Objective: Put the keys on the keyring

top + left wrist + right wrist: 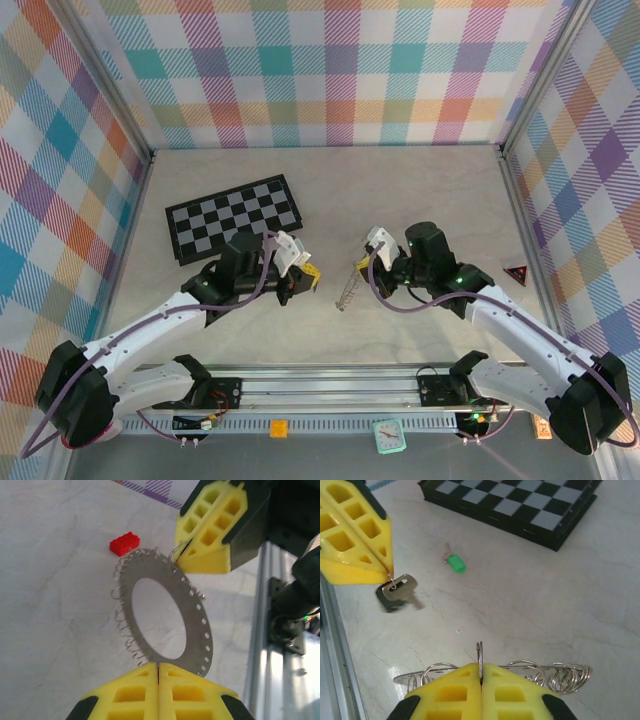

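The keyring [197, 630], a flat silvery disc with a rim of holes and small wire loops, hangs in the air between the arms [347, 292]. My right gripper [480, 672] is shut on one upright loop of the keyring [565, 677]. My left gripper [387, 570] is shut on the small ring of a silvery key with a dark head [400, 587], which dangles below the fingertips. In the left wrist view my left gripper [158, 667] sits shut just under the disc, its key hidden. The green-headed key [455, 563] lies loose on the table.
A black-and-white chessboard [235, 217] lies at the back left. A red brick [125, 543] sits on the table beyond the keyring. A small red triangle [516, 275] lies at the right. The arms' metal rail [330, 385] runs along the near edge.
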Available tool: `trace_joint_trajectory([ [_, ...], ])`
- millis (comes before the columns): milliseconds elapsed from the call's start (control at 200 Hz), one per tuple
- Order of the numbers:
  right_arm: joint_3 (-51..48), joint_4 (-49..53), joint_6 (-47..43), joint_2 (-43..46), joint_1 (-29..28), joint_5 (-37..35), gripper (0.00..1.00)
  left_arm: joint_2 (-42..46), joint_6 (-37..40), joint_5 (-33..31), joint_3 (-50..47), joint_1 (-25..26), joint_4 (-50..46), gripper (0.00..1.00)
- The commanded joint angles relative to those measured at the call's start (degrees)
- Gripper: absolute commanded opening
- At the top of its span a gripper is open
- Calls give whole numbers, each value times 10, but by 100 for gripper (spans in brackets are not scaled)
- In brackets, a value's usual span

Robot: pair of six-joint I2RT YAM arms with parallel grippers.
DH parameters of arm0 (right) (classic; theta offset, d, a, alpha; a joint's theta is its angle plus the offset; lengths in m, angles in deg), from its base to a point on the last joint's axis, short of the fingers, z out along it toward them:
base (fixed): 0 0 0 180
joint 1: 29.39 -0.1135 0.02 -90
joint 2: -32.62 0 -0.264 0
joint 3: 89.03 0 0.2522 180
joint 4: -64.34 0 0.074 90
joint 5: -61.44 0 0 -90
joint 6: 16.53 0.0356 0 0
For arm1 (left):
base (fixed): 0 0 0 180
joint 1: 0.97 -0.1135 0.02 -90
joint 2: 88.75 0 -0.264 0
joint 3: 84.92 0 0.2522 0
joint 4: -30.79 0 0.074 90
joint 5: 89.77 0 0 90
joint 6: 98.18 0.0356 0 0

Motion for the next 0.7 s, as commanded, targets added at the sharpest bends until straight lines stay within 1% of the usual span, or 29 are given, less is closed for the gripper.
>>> trace_joint_trajectory([
  [0,-5,-66,-23,-8,-7,61,0,3,-71,60,24,-6,-10,0],
  [135,-9,-78,-55,-23,-20,68,0,-5,-110,66,34,-9,-10,0],
  [260,-23,-112,-101,-32,-38,42,0,-10,-151,78,27,-15,16,0],
  [415,-33,-144,-131,-52,-53,17,0,-8,-179,67,14,-25,23,0],
  [630,-26,-145,-136,-88,-66,18,0,-7,-234,77,-31,-29,100,0],
  [695,-26,-149,-134,-91,-68,18,0,-4,-241,83,-41,-29,110,0],
])
